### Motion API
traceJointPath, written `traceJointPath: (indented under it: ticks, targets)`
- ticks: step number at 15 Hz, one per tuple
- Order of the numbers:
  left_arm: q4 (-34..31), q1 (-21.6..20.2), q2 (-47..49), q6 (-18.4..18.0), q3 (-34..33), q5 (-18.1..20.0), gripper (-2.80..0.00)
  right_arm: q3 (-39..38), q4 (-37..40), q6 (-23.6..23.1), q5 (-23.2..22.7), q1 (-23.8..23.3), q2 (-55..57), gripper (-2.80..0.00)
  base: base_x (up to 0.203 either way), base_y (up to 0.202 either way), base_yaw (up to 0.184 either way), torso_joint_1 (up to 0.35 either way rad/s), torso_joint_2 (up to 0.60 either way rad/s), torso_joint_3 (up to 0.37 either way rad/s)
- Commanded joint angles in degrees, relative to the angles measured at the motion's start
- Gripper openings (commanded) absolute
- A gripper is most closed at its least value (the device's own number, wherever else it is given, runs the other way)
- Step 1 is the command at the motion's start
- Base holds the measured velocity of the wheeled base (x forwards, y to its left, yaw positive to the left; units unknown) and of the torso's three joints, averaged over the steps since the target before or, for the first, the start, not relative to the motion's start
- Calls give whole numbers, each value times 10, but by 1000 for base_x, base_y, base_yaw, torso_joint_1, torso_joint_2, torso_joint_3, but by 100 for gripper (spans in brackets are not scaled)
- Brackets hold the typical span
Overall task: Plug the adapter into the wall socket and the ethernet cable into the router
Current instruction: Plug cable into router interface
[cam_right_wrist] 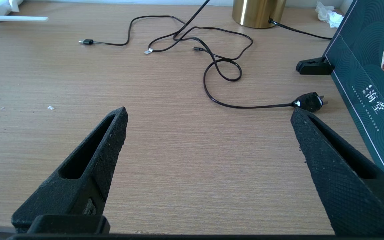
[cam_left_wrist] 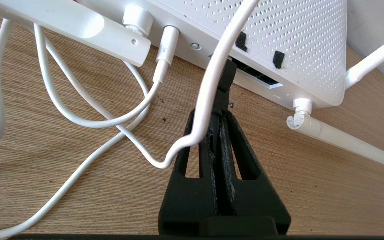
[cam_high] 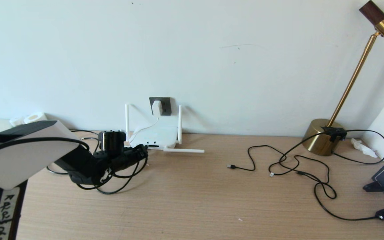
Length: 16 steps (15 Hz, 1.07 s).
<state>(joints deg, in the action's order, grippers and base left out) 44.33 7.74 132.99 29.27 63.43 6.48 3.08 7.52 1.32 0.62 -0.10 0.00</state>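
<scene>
The left gripper (cam_left_wrist: 223,96), clenched on the ethernet cable's black plug (cam_left_wrist: 227,75), presses it at the router's (cam_high: 153,135) port edge on the wooden desk (cam_high: 195,196); the adapter (cam_high: 156,107) sits in the wall socket (cam_high: 164,101); the right gripper (cam_right_wrist: 208,115) hangs released over bare desk.

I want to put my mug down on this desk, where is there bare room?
Free: the wide wooden strip between the router and the thin black cables, and the near desk in front of them. Crowded: the far left, where the left tool works at the router amid white cords, and the right, around the brass lamp base.
</scene>
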Motion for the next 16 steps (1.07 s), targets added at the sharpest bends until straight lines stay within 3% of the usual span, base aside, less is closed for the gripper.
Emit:
traceJointPath:
  ticks: [1, 16]
  targets:
    - [1, 0, 2, 2, 4, 0, -280, 0, 0, 0, 0, 0, 1, 0, 0, 0, 0, 0, 0, 0]
    - [-27, 4, 13, 2, 32, 0, -280, 0, 0, 0, 0, 0, 1, 0, 0, 0, 0, 0, 0, 0]
